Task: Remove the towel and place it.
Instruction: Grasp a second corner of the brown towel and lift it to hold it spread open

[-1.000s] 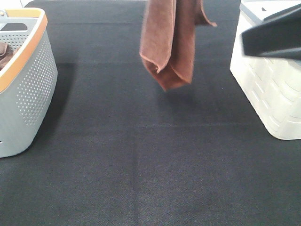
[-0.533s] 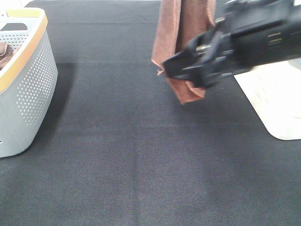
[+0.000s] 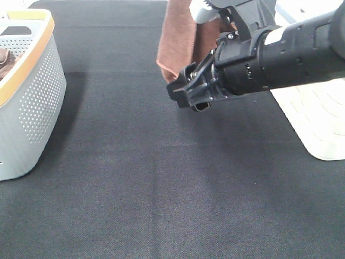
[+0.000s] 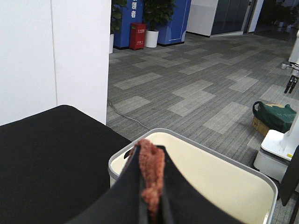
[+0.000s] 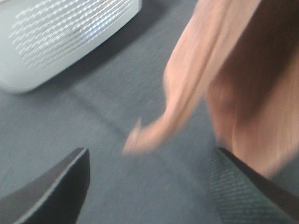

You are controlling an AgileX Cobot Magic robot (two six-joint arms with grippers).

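Observation:
The reddish-brown towel [image 3: 177, 43] hangs folded from above the exterior view's top edge, over the black table's far middle. In the left wrist view my left gripper [image 4: 148, 156] is shut on a bunch of the towel [image 4: 150, 179], high above the white basket [image 4: 215, 182]. My right gripper [image 3: 183, 94] reaches in from the right and covers the towel's lower end. In the right wrist view it [image 5: 149, 156] is open, its fingers [image 5: 60, 186] wide apart, with the blurred towel [image 5: 224, 84] hanging just ahead, not between them.
A grey perforated basket with an orange rim [image 3: 32, 97] stands at the left edge, a scrap of darker brown fabric [image 3: 3, 60] inside. It also shows in the right wrist view [image 5: 60, 32]. The white basket [image 3: 318, 124] stands at the right edge. A black cloth [image 3: 161, 189] covers the table.
My right arm has swung in from the right and moved left and lower, now in front of the towel's bottom. The hanging towel swung right, then back left.

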